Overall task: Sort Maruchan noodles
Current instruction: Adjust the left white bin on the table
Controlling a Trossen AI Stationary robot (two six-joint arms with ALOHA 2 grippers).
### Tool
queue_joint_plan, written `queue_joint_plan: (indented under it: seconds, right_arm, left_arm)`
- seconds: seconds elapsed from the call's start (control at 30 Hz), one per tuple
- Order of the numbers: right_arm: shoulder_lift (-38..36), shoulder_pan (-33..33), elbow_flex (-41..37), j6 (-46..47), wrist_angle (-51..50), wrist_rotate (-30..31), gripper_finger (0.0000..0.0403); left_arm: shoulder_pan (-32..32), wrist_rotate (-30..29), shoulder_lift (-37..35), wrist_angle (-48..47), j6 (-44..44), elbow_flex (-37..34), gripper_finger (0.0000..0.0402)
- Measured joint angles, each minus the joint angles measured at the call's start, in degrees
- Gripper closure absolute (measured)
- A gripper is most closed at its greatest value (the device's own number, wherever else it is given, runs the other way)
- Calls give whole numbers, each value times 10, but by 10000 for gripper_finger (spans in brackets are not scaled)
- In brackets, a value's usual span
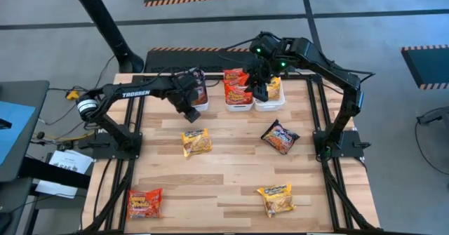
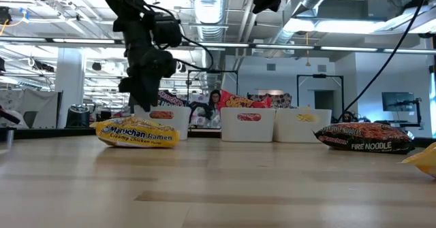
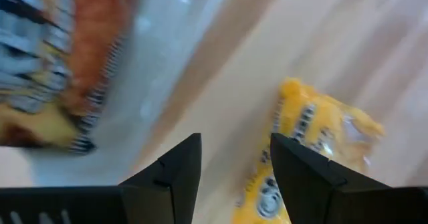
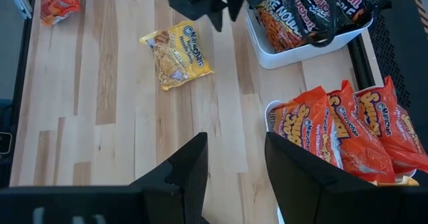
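Sorting layout: three white rectangular plastic bins [image 1: 253, 105] line the table's far edge, one per colour; the middle holds red crinkly packets [image 4: 338, 130].
Left gripper [image 1: 188, 110]: spread, empty, beside the dark-packet bin, just behind a yellow crinkly ramen packet [image 1: 196, 142], likely next.
Right gripper [image 1: 261, 89]: spread, empty, over the bins.
Strays: dark flat packet [image 1: 280, 137], red packet [image 1: 144, 202] and second yellow packet [image 1: 276, 198] lie loose.

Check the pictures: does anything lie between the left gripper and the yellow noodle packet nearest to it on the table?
Nothing visible does. The left gripper hangs open above bare wood beside the left bin; the yellow packet lies just ahead, with only table between them.
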Motion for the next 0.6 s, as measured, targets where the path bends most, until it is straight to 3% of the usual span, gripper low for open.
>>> queue_joint_plan:
  seconds: [0.37,0.6]
  right_arm:
    - [0,0,0,0,0,0,230]
    - [0,0,0,0,0,0,230]
  left_arm:
    - [37,-97,0,-40,28,0,237]
    - [53,-75,0,-47,29,0,237]
